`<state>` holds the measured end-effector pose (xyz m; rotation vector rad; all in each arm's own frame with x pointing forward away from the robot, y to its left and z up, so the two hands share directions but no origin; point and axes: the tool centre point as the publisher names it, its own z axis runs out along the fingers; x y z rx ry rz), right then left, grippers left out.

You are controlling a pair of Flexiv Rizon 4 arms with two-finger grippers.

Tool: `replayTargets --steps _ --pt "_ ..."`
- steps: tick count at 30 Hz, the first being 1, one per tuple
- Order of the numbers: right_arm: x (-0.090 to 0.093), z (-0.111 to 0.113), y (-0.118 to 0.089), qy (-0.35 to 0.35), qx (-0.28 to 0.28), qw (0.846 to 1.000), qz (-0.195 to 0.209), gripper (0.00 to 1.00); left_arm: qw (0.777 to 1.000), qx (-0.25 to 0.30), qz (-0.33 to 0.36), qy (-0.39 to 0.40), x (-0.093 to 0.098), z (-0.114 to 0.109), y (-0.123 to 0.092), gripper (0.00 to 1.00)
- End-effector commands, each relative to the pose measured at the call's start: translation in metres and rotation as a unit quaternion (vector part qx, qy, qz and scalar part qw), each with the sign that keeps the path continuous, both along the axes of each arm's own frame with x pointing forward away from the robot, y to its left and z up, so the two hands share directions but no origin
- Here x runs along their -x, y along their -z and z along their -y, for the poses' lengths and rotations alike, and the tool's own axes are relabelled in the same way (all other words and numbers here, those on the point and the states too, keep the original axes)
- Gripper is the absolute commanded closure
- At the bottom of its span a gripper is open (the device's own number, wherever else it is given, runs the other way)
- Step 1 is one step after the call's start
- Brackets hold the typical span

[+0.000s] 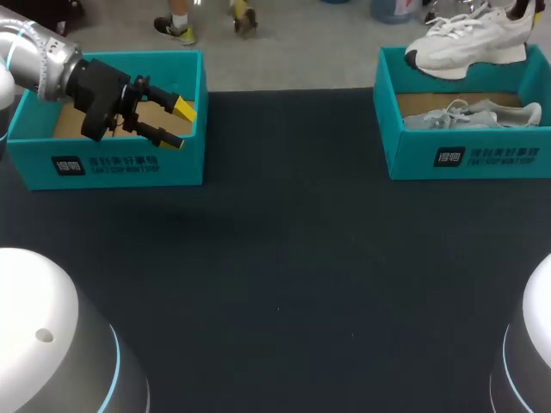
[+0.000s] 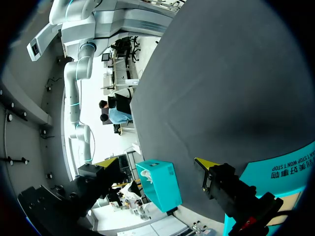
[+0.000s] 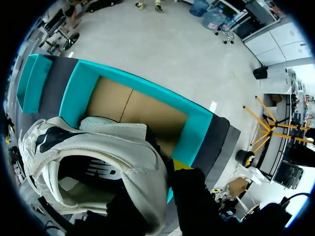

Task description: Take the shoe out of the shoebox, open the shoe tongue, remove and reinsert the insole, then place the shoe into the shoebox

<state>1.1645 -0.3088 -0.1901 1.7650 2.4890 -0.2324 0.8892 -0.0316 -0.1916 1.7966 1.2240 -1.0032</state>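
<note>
A white shoe (image 1: 469,43) hangs above the right teal shoebox (image 1: 465,155). My right gripper (image 3: 167,173) is shut on the heel collar of that shoe (image 3: 98,147), over the box's brown floor (image 3: 133,108). One yellow fingertip (image 3: 182,164) shows beside the collar; the other is hidden by the shoe. A second, pale grey shoe (image 1: 473,114) lies inside this box. My left gripper (image 1: 178,126) is over the left teal shoebox (image 1: 112,163), open with nothing between its fingers. In the left wrist view that gripper (image 2: 155,163) points across the table toward the far box (image 2: 157,184).
A black mat (image 1: 284,258) covers the table between the two boxes. The white bases of my arms (image 1: 43,335) (image 1: 534,344) stand at the near corners. The left box's brown floor shows no shoe where it is visible.
</note>
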Motion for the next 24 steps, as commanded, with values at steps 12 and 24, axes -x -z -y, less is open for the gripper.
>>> replayTargets --steps 12,24 --pt "0.003 0.008 -0.001 0.272 -0.013 0.961 0.042 1.0 1.0 -0.001 0.0 0.001 -0.001 0.0 0.0 0.0" --pt "0.001 -0.005 0.001 0.25 -0.022 0.968 0.031 1.0 1.0 -0.001 0.0 0.001 -0.001 0.0 0.0 0.0"
